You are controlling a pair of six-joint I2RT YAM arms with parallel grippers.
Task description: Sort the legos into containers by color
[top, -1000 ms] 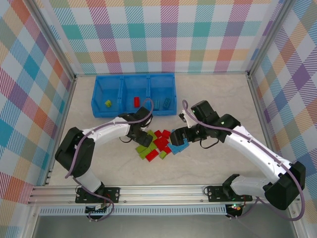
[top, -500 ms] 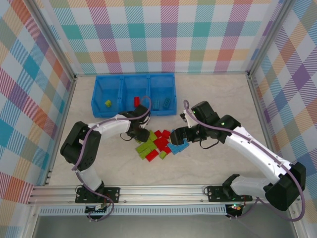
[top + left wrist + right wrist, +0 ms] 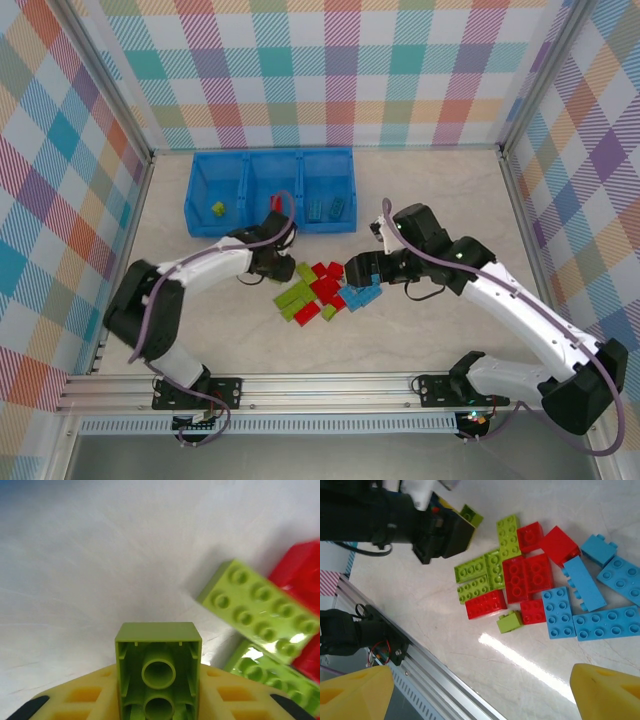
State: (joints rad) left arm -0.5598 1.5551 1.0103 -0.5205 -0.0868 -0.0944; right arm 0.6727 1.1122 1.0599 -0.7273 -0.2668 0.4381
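A lime brick (image 3: 158, 652) is clamped between the yellow fingers (image 3: 75, 700) of the left gripper (image 3: 283, 268). Its hollow underside faces the wrist camera, and it hangs above the pale surface (image 3: 230, 330). The loose legos (image 3: 322, 290) lie in a mixed lime, red and blue pile at mid-surface, at 3 o'clock of that gripper. The right gripper (image 3: 480, 685) hovers at the pile's 3 o'clock edge, its fingers wide apart and holding nothing. At 12 o'clock of the pile stands the blue tray (image 3: 230, 153). Its left compartment holds a lime piece (image 3: 218, 209), the middle a red piece (image 3: 275, 204) and the right some bluish pieces (image 3: 330, 208).
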